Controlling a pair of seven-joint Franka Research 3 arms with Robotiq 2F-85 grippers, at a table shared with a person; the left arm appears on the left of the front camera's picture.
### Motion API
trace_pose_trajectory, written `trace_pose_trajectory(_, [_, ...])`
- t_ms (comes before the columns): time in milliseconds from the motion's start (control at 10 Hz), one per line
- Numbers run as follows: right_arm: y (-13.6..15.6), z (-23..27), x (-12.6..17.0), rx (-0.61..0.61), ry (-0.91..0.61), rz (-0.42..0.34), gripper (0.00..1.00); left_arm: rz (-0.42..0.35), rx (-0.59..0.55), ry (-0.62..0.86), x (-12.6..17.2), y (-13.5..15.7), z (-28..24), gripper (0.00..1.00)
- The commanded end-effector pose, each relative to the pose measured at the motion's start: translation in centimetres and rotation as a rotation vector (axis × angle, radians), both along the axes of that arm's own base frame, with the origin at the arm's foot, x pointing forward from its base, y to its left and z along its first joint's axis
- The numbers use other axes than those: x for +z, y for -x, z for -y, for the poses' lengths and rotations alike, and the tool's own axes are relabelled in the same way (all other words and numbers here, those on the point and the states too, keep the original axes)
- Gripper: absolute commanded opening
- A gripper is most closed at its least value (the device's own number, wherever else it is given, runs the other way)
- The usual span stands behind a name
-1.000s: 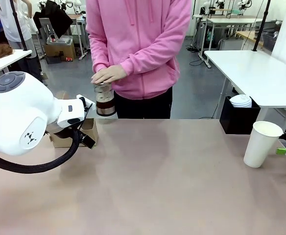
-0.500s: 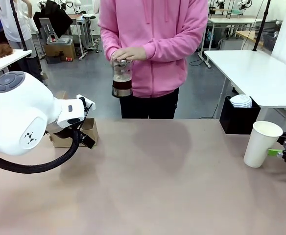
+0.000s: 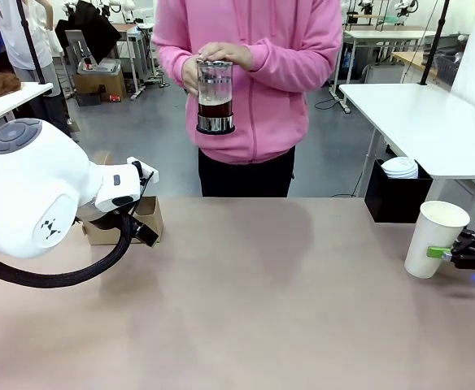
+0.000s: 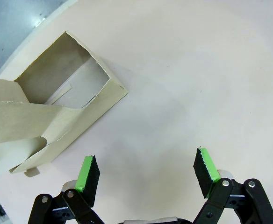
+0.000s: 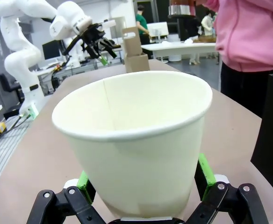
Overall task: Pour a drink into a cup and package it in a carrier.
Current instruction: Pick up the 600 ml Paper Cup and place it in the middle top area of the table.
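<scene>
A person in a pink hoodie holds the glass press jug (image 3: 215, 96) at chest height with both hands; the dark brown drink (image 3: 215, 109) fills its lower half. The white paper cup (image 3: 436, 238) stands without a lid at the table's right end. My right gripper (image 5: 143, 176) is open, and the cup (image 5: 136, 135) stands between its green pads (image 5: 204, 171); I cannot tell if they touch it. My left gripper (image 4: 147, 170) hangs open over bare table, with the brown cardboard carrier (image 4: 57, 107) just beyond its fingertips. The carrier (image 3: 140, 218) sits at the table's far left.
A black box (image 3: 394, 199) with a stack of white lids (image 3: 399, 167) stands off the far right corner, beside a white table (image 3: 433, 122). My bulky left arm (image 3: 34, 199) covers the far left. The table's middle (image 3: 262, 284) is bare.
The person lifted the jug from the table's far edge to chest height and shifted it right. My right gripper slid left until its fingers flank the cup. The left arm stayed still.
</scene>
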State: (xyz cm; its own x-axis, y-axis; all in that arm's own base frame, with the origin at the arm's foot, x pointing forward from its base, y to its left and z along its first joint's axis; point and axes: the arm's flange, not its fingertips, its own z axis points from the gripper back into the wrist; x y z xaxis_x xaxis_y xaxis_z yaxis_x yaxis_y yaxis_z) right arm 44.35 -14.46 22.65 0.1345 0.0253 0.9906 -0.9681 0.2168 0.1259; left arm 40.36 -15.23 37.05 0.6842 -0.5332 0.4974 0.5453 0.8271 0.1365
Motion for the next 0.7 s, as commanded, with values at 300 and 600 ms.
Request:
trace_pose_trajectory(300, [-0.4,1.0,0.3,-0.019,-0.040,-0.047,0.80,0.000,0.000,0.002,0.0,0.0,0.0,1.00])
trace_pose_trajectory(600, [-0.5,-0.3,-0.3,-0.002,-0.008,-0.011,0.80,0.000,0.000,0.002,0.0,0.0,0.0,1.00])
